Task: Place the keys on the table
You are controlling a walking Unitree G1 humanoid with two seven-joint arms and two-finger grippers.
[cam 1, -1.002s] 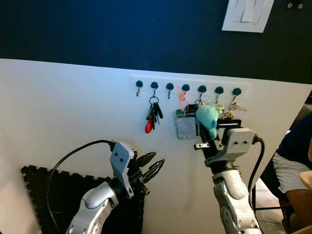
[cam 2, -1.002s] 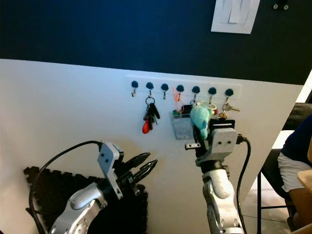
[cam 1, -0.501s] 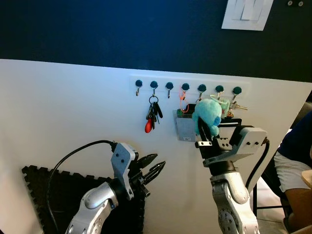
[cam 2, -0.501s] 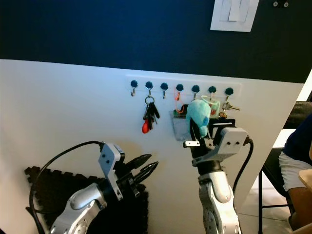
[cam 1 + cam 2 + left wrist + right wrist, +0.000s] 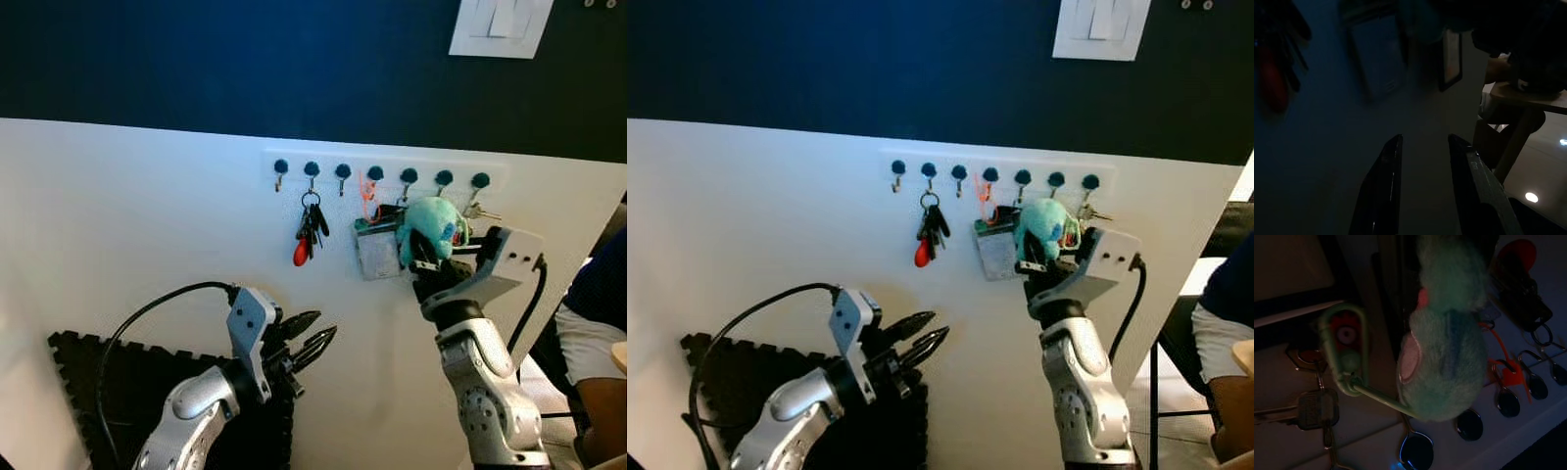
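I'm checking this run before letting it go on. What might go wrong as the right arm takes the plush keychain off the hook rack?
The right gripper holds the teal plush, not the green carabiner, so the soft toy may slip out.

The carabiner sits close by the brass keys of the next hook; pulling away might snag or drag them.

The clear card holder hangs right beside the plush and may get knocked off.

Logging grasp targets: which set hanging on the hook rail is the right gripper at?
The teal plush keychain, beside the clear card holder; the right gripper is against it. The red-tagged key bunch hangs apart, further left.
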